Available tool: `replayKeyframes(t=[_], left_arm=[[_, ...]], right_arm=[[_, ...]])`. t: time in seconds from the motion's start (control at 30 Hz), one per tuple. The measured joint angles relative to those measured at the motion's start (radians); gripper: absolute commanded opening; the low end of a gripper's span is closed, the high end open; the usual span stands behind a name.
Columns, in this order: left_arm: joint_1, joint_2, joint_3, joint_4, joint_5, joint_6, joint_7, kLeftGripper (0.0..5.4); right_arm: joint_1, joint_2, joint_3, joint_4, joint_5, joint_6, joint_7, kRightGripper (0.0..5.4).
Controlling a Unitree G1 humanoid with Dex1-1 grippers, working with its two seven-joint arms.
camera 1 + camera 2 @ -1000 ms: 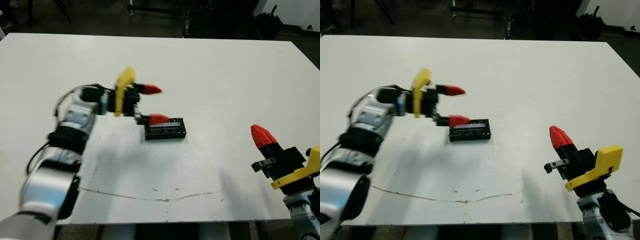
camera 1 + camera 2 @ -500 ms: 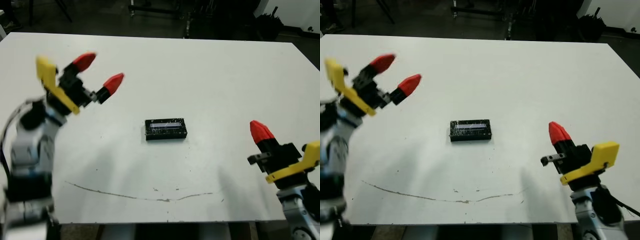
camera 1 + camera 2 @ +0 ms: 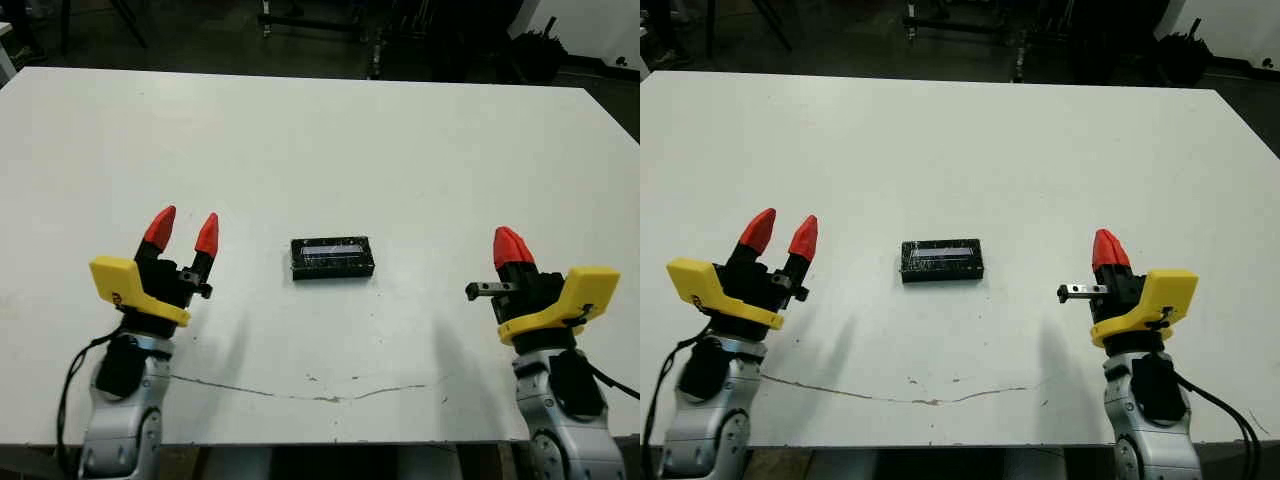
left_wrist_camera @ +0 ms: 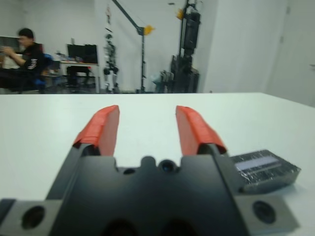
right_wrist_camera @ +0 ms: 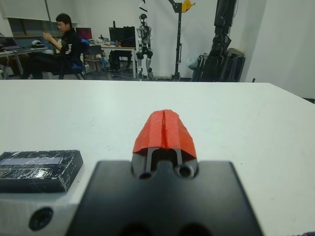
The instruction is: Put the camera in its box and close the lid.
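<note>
Centre of the white worktop (image 3: pixel 420 150): the box (image 3: pixel 332 269), a small shallow black rectangle, long side running 9 to 3 o'clock, with the lid (image 3: pixel 331 250) lying flat on it and flush with its walls. No sign of the camera anywhere on the surface; judged to be inside, under the lid, though not confirmable from here.

At 8 o'clock from the box, well apart from it: the left pincer (image 3: pixel 184 228), its 2 red-tipped fingers (image 4: pixel 101 128) spread with a clear gap, pinching nothing. At 4 o'clock, equally clear of the box: the right pincer (image 3: pixel 509 245), fingertips (image 5: pixel 165 129) pressed together into 1 red wedge, also empty. Both near the front edge, pointing toward 12 o'clock.

Judged as the closing stage, with both steps apparently complete. Called for next: little beyond a check that the lid sits square and fully down; if not, a light downward press on its face, nothing that would slide the box.

Materials: lid face glossy, showing a pale grey-lilac strip, like a label, along its length; black edges flecked with tiny bright specks, as of a wrapped or glittery finish. Box walls dark, straight, sharp-cornered. Worktop matte white, marked by a thin wavy scuff line at 6 o'clock from the box. Fingertips smooth, tapered, bright red on black bodies with yellow brackets. Beyond the worktop in the right wrist view, a person (image 5: pixel 59 42) seated at a desk.
</note>
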Motion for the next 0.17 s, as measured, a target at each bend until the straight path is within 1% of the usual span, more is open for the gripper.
replayKeyframes(t=[0.17], left_arm=[[0.001, 0.001, -0.022, 0.022, 0.006, -0.032, 0.009, 1.27]], right_arm=[[0.006, 0.005, 0.008, 0.000, -0.023, 0.000, -0.005, 0.00]])
